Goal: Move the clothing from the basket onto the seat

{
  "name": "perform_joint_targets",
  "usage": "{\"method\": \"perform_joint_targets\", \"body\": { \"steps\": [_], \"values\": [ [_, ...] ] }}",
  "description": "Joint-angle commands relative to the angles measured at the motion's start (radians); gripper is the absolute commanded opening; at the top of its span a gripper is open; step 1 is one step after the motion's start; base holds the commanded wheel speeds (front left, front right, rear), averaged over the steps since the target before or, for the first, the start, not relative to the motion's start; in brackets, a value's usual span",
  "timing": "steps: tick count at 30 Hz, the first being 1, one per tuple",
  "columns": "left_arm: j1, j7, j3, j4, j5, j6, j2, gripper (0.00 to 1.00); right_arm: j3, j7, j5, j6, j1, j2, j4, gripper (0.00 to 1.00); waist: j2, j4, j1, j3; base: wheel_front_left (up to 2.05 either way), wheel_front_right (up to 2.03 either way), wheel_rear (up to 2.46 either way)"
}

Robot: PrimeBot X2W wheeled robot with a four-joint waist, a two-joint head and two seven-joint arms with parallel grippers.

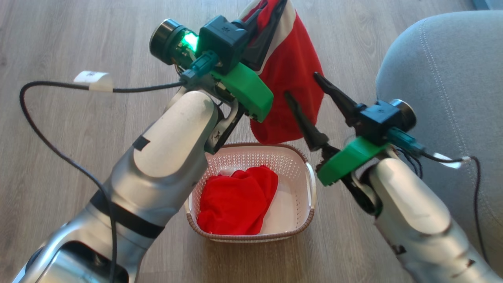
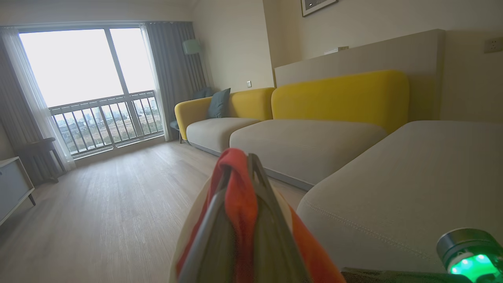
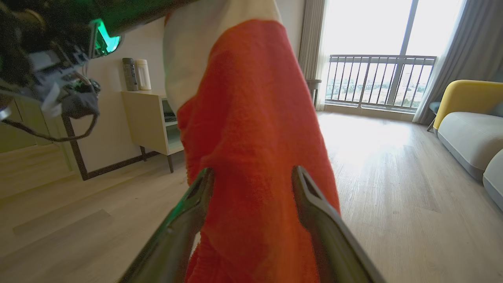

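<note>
Head view: red garment (image 1: 235, 200) in basket (image 1: 259, 159)

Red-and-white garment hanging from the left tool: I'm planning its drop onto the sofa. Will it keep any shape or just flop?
Likely floppy: the garment hangs in loose folds from the left tool, pinched at one spot. Probably light, since that narrow pinch carries all of it. It should slump flat where dropped rather than keep shape.

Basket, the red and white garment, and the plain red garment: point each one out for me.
basket (image 1: 259, 159): head view, perforated back wall.
red and white garment (image 1: 292, 78): head view, hanging red panel.
plain red garment (image 1: 235, 204): head view, middle of the heap.
</note>
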Motion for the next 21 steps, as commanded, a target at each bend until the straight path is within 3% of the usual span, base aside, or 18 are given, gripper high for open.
{"method": "perform_joint_targets", "body": {
  "steps": [1, 7, 15, 16, 18, 19, 21],
  "values": [
    [-0.068, -0.009, 0.024, -0.043, -0.011, 0.006, 0.015, 0.0, 0.02, -0.006, -0.022, 0.0, -0.05, 0.033, -0.002, 1.0, 0.0, 0.001, 0.0, 0.0, 0.0, 0.0, 0.0],
    [-0.071, -0.009, -0.004, -0.053, -0.032, 0.015, 0.015, 0.0, 0.009, -0.006, -0.094, 0.0, -0.103, 0.09, 0.144, 1.0, 0.0, 0.012, 0.0, -0.006, 0.0, 0.0, 0.0],
    [-0.053, -0.009, -0.037, -0.057, -0.063, 0.021, 0.015, 0.0, -0.032, -0.006, -0.108, 0.0, -0.174, 0.124, 0.328, 1.0, 0.0, 0.036, 0.0, -0.013, 0.0, 0.0, 0.0],
    [-0.05, -0.009, -0.041, -0.057, -0.067, 0.022, 0.015, 0.0, -0.035, -0.006, -0.105, 0.0, -0.185, 0.125, 0.342, 0.84, 0.0, 0.039, 0.0, -0.013, 0.0, 0.0, 0.0],
    [-0.045, -0.009, -0.048, -0.057, -0.074, 0.024, 0.015, 0.0, -0.035, -0.006, -0.096, 0.0, -0.204, 0.126, 0.36, 0.05, 0.0, 0.045, 0.0, -0.012, 0.0, 0.0, 0.0],
    [-0.042, -0.009, -0.05, -0.057, -0.078, 0.026, 0.015, 0.0, -0.03, -0.006, -0.087, 0.0, -0.21, 0.126, 0.362, 0.0, 0.0, 0.047, 0.0, -0.012, 0.0, 0.0, 0.0],
    [-0.037, -0.009, -0.054, -0.054, -0.082, 0.028, 0.015, 0.0, -0.022, -0.006, -0.068, 0.0, -0.218, 0.126, 0.357, 0.0, 0.0, 0.048, 0.0, -0.01, 0.0, 0.0, 0.0]
  ]
}}
